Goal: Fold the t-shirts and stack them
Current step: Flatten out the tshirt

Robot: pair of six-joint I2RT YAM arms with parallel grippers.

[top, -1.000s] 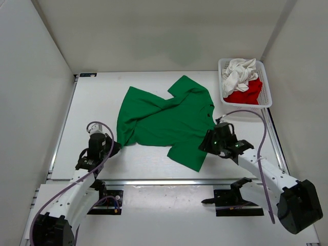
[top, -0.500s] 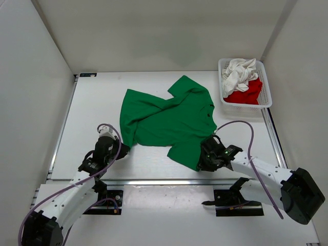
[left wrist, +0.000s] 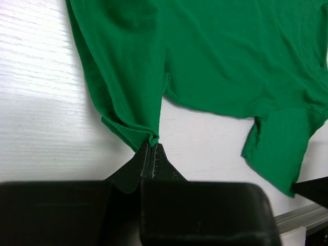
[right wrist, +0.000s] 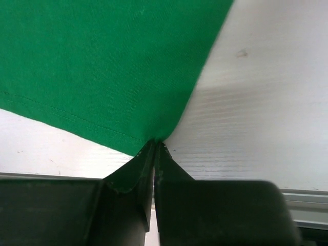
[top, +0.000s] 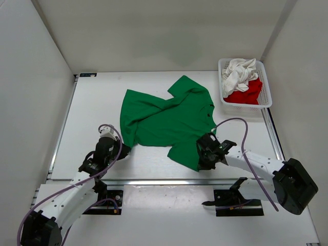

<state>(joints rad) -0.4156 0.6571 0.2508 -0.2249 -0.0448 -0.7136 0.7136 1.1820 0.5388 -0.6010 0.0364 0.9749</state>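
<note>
Green cloth fills the centre of the overhead view. The green t-shirt [top: 164, 120] lies opened out on the white table [top: 87, 113], creased rather than flat. Diagonal folds run from its left side toward the collar, which sits at the shirt's right edge and shows a dark neckline. One short sleeve points to the upper middle of the frame, and another flap of cloth reaches down toward the lower right of the garment.

I see the left gripper [top: 124, 148] at the shirt's lower left corner. In the left wrist view its jaws are pressed together with the stitched hem corner pinched at their tips.

I see the right gripper [top: 201, 156] at the shirt's lowest point, lower centre-right of the overhead view. In the right wrist view its jaws are likewise together, clamping a hemmed corner of green cloth.

At the upper right of the overhead view, a white mesh basket [top: 266, 100] holds the white t-shirt [top: 238, 72], crumpled on top of the red t-shirt [top: 247, 95]. Both are well apart from the green one.
</note>
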